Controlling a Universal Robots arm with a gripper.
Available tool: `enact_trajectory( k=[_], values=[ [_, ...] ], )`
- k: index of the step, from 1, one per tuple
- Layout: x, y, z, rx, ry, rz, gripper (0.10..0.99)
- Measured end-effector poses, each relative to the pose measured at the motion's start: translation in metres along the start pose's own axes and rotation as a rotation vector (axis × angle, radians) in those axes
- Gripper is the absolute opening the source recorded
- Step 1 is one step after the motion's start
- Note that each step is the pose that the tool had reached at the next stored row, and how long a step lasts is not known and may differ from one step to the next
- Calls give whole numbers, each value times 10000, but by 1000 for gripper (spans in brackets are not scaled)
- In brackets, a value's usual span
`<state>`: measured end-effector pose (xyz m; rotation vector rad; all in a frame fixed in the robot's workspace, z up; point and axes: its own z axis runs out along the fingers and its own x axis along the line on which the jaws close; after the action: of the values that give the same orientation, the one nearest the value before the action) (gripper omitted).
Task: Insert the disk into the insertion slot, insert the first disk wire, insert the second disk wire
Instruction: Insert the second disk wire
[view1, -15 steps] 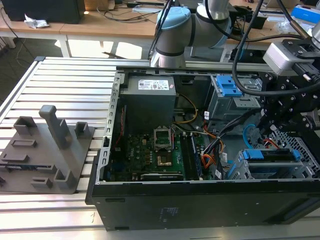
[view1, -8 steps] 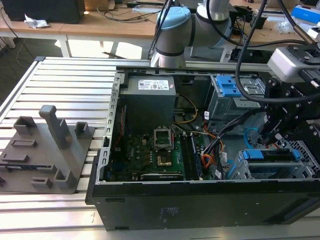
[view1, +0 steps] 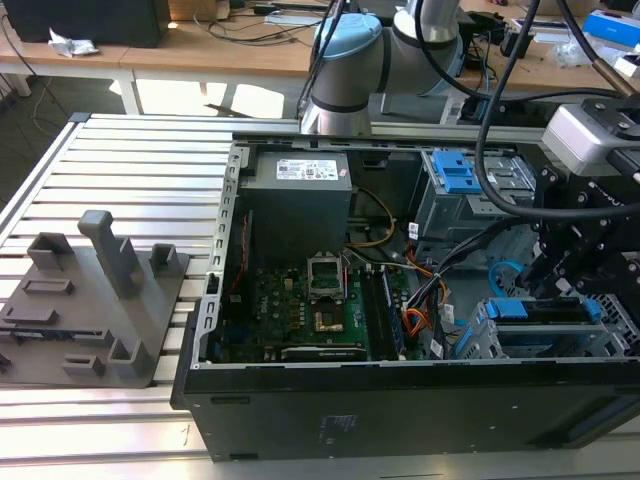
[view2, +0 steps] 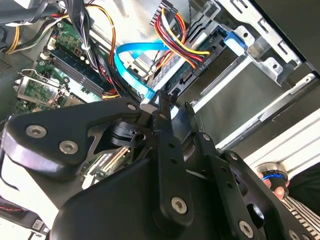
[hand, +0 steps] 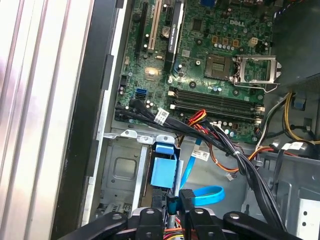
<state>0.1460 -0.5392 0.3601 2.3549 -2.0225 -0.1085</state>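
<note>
My black pincer (hand: 172, 205) is part open around the thin flat bright blue cable (hand: 207, 195), low in the first wrist view. It seems seated at the blue-framed silver disk (view1: 540, 312) in the light grey perforated metal slot (view1: 610, 335), lower right of the exterior view.

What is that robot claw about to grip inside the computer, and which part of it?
The gripper is about to pinch the second disk wire, the flat blue cable, at its plug end, beside the insertion slot. The jaws are part open around it.
</note>
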Motion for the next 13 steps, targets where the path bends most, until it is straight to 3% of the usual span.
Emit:
enact_trajectory(
  k=[4,10,13],
  values=[
    [0,0,0,0,0,-1,161],
    [8,1,-1,0,2,0,161],
    [78,10,2,0,3,5,161]
  ],
)
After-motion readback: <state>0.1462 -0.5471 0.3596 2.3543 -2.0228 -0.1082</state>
